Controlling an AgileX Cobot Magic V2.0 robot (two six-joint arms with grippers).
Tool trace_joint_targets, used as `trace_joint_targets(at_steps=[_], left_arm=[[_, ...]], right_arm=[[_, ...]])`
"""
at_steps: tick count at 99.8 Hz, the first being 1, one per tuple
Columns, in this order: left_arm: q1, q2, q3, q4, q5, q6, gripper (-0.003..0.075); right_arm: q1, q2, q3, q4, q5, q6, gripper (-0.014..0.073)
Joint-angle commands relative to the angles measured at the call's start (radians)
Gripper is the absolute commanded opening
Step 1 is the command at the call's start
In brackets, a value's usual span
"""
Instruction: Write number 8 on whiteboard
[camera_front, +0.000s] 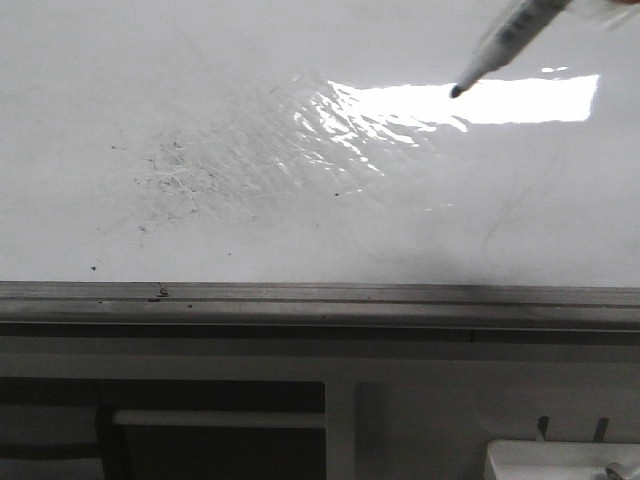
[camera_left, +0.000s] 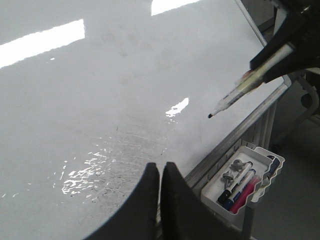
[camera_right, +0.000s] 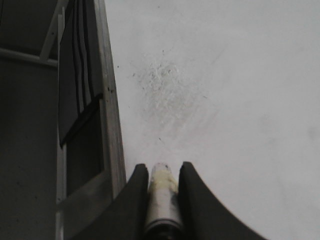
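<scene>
You're still before the first stroke: the right gripper (camera_right: 162, 172) clenches the marker (camera_front: 497, 46) above the whiteboard (camera_front: 250, 240), no 8 drawn, left gripper (camera_left: 161, 172) closed empty; lower the tip next.

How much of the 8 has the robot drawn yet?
None yet. The whiteboard shows only grey smudges, no marker line. The right gripper is shut on the marker, whose tip hangs above the board, not touching. The left gripper is shut and empty. The whole 8 is still left to draw.
</scene>
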Motion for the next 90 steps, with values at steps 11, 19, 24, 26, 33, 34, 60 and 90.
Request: trace_joint_targets(at_steps=[11, 19, 24, 26, 33, 34, 60, 90], left_arm=[[0.001, 0.019, -0.025, -0.029, -0.064, -0.008, -0.0020], [0.001, 0.019, -0.025, -0.029, -0.069, -0.008, -0.0020], [0.001, 0.019, -0.025, -0.034, -0.069, -0.008, -0.0020], [0.001, 0.019, -0.025, -0.041, -0.071, -0.008, -0.0020], [0.001, 0.019, -0.025, -0.063, -0.077, -0.008, -0.0020], [0.001, 0.019, -0.025, -0.066, -0.077, -0.008, -0.0020], [0.001, 0.019, -0.025, -0.071, -0.122, -0.008, -0.0020], [0.001, 0.019, -0.025, -0.043, -0.136, -0.008, -0.0020]], right_arm=[[-0.001, -0.039, -0.093, -0.256, -0.100, 0.441, -0.0044], [-0.001, -0.037, -0.086, -0.271, -0.152, 0.605, -0.0043], [-0.001, -0.037, -0.068, -0.271, -0.201, 0.667, -0.0043], [-0.001, -0.037, -0.058, -0.271, -0.227, 0.685, -0.0043], [-0.001, -0.037, -0.021, -0.271, -0.312, 0.701, -0.0043], [-0.001, -0.037, -0.016, -0.271, -0.321, 0.701, -0.0043], [-0.001, -0.035, 0.153, -0.401, -0.594, 0.699, -0.0043], [-0.001, -0.035, 0.219, -0.444, -0.673, 0.699, -0.0043]])
